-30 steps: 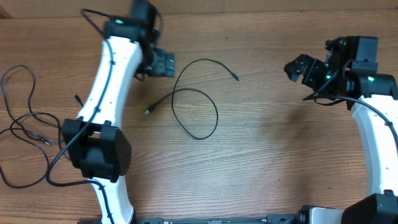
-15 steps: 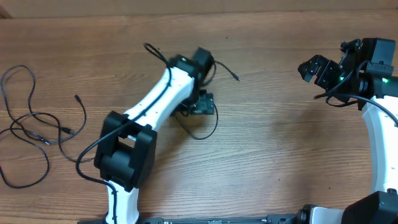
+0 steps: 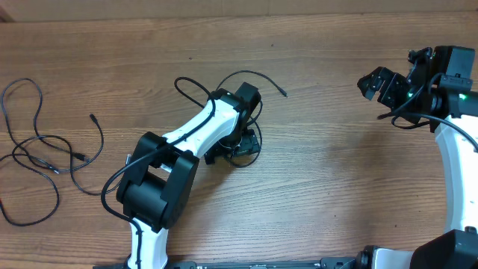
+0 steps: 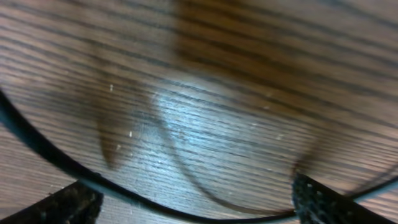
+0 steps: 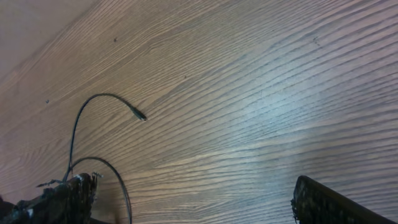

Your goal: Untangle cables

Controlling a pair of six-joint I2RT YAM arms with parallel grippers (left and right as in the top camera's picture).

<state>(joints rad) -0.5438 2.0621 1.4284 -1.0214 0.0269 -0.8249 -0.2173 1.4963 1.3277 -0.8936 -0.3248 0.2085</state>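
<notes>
We find the left fingers (image 3: pixel 240 143) wide open, empty, low over the looped cable (image 3: pixel 254 72) on the desk (image 3: pixel 336 187). Closing off-line may miss the thin cord or pinch two strands, tightening the loop. The right fingers (image 3: pixel 371 82) hang open, empty; the tangle (image 3: pixel 41 149) lies left.

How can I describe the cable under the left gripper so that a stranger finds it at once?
On the wooden table, look to the middle, where the left gripper hangs low with open jaws. The cable curves out from under it, ending in a small plug toward the right arm. Unlike the tangled cables at the left edge, it lies alone.
</notes>
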